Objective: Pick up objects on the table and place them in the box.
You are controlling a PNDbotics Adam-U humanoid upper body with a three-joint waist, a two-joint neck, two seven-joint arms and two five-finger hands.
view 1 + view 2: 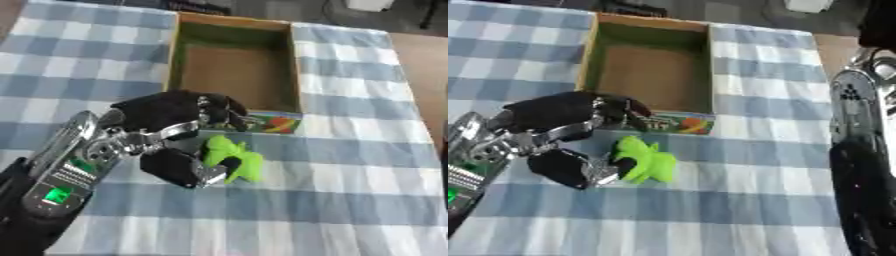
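Left hand (175, 145) half-curled around green toy (234, 159).

— Can any writing be read here?

— No. The colourful front of the box (233, 62) carries printed patches of red, green and orange, but no letters can be made out.

— And the robot's arm?

— A lit green panel (58, 194) sits on the left forearm, with pale marks above it, too blurred to read. No numbers or brands elsewhere.

Blue-checked tablecloth (350, 150), dark floor (306, 10) beyond
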